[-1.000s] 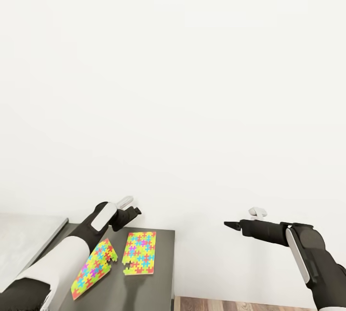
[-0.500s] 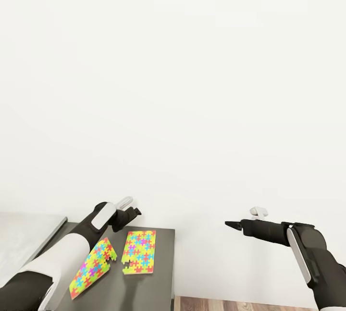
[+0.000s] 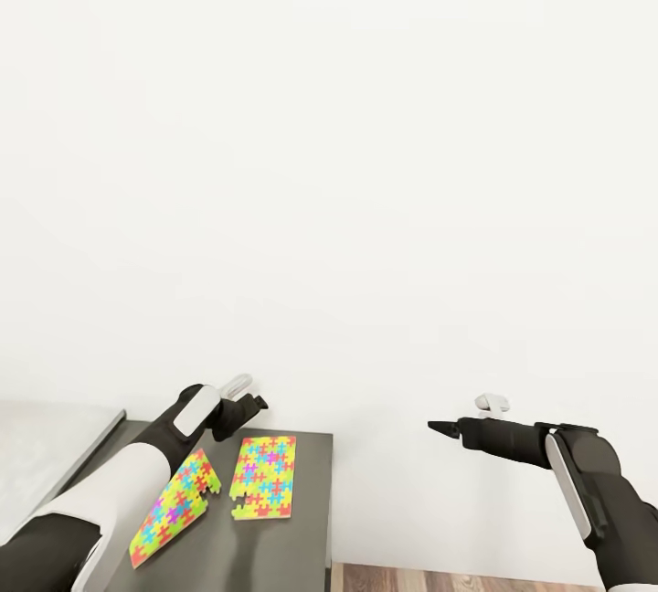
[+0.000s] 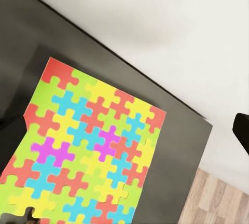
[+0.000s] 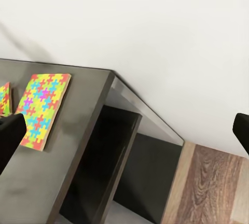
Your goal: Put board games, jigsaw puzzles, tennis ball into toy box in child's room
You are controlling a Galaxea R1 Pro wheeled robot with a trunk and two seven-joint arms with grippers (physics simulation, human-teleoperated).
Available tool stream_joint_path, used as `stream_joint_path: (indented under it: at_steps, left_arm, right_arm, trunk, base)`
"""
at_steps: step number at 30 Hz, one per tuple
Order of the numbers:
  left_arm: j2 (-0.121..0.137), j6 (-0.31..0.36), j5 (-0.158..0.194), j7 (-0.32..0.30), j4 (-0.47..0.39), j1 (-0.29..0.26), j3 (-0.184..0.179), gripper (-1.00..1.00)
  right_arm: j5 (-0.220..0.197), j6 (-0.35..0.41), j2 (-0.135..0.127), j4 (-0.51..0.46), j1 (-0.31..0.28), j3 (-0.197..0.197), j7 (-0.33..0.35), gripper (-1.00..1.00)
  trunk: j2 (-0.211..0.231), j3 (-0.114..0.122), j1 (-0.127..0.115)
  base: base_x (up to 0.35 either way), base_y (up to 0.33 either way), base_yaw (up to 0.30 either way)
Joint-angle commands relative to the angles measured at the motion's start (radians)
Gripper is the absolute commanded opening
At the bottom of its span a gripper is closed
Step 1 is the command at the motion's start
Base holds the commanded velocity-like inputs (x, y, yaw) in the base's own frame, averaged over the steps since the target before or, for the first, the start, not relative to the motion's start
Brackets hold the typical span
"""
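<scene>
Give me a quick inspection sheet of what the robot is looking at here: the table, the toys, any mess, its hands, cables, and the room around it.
Surface: dark table, flat, set against the wall.
Job's things: two jigsaw puzzles lie on it, the right puzzle flat and the left puzzle partly under the left arm. Toy box, ball and board games: nothing seen.
Clutter: nothing seen.
Hands: left hand hovers above the table's far edge, holding nothing; open or shut cannot be told. Right hand hangs off to the table's side, over the floor; its fingers look open in the right wrist view.
Cables: nothing seen.
Surroundings: plain white wall, wooden floor, grey surface left of the table.
</scene>
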Motion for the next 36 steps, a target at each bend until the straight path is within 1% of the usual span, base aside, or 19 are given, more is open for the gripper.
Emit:
stream_joint_path:
  at_steps: [1, 36]
  left_arm:
    - [0.001, 0.001, 0.011, 0.009, -0.002, -0.001, -0.007, 1.0]
    - [0.013, -0.004, 0.009, 0.009, 0.0, 0.003, -0.007, 1.0]
  right_arm:
    - [-0.006, 0.008, 0.0, 0.0, -0.001, -0.001, -0.001, 1.0]
    - [-0.006, 0.008, -0.002, 0.0, -0.002, -0.001, -0.001, 1.0]
  trunk:
    - [-0.008, -0.005, 0.004]
    - [-0.253, -0.114, 0.138]
  base:
    - [0.0, 0.0, 0.0]
    - [0.0, 0.0, 0.0]
